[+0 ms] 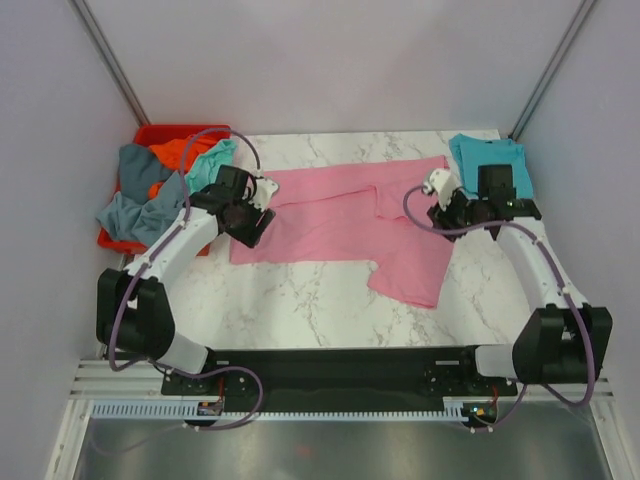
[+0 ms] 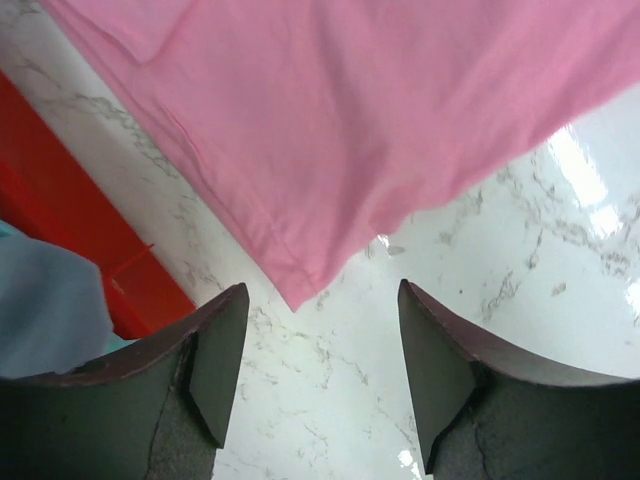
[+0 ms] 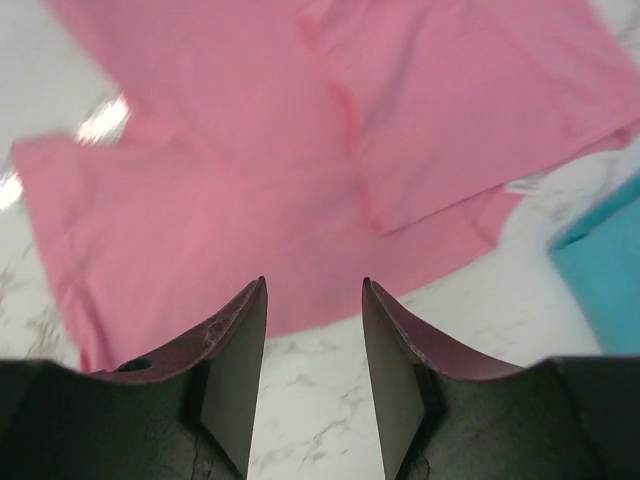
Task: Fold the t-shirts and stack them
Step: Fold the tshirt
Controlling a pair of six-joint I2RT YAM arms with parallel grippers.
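The pink t-shirt (image 1: 340, 225) lies spread flat across the middle of the marble bench (image 1: 300, 300), its body running left to right and one part reaching down toward the lower right of the top view. A fold line shows near its upper right, where one layer overlaps another.

The left fingers (image 1: 248, 228) hang at the shirt's left edge. In the left wrist view they (image 2: 222, 360) stand well apart with only bare bench between them, and a corner of the pink t-shirt (image 2: 330, 150) points down just ahead of the gap.

The right fingers (image 1: 452, 212) sit at the shirt's right edge. In the right wrist view they (image 3: 240, 360) are spread with nothing between them, hovering with their tips over the edge of the pink cloth (image 3: 250, 180).

A folded teal t-shirt (image 1: 487, 160) rests at the upper right of the bench, partly under the right arm.

At the upper left, a red bin (image 1: 160, 135) holds crumpled grey-blue shirts (image 1: 140, 195) that spill over its near rim, an orange shirt (image 1: 178, 153) and a mint shirt (image 1: 212, 160).
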